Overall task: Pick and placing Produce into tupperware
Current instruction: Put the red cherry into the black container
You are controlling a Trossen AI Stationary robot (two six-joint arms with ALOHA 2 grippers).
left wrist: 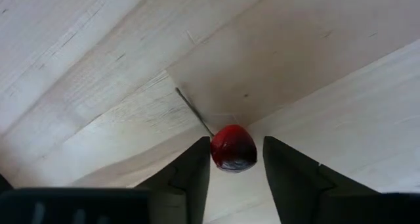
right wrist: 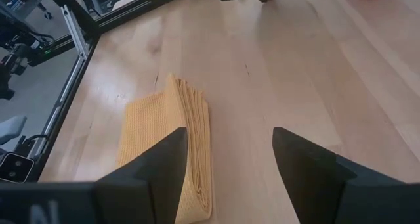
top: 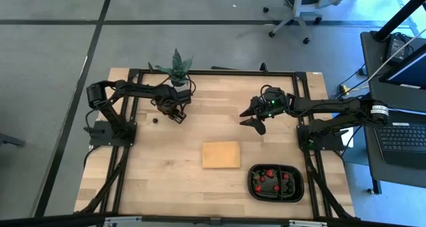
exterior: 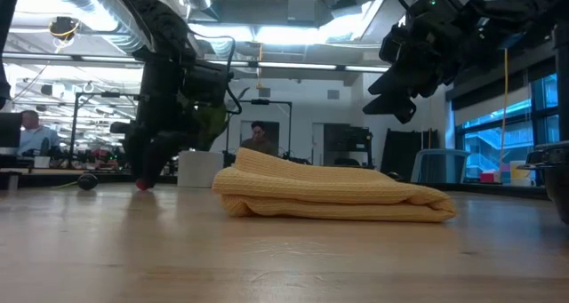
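Observation:
A small red produce piece [left wrist: 233, 147] with a thin stem lies on the wooden table near the far left. My left gripper [left wrist: 236, 144] points straight down over it, one finger on each side and the gap narrow; it also shows in the high view [top: 174, 115]. A dark berry [top: 155, 119] lies on the table just to its left. The black tupperware [top: 251, 182] stands at the near right with several red and dark pieces inside. My right gripper [top: 251, 119] hangs open above the table's middle right, holding nothing. My left gripper comes at the red piece from above, fingers pointing down on its two opposite sides. One finger [left wrist: 200, 159] looks to be against its side, while a thin strip of table shows between it and the other finger. I cannot tell whether it touches. The piece rests on the table.
A folded tan cloth pad [top: 221, 154] lies in the table's middle, between the arms and the tray. A potted spiky green plant [top: 177, 67] stands at the far edge behind the left arm. Bare wood lies to the near left.

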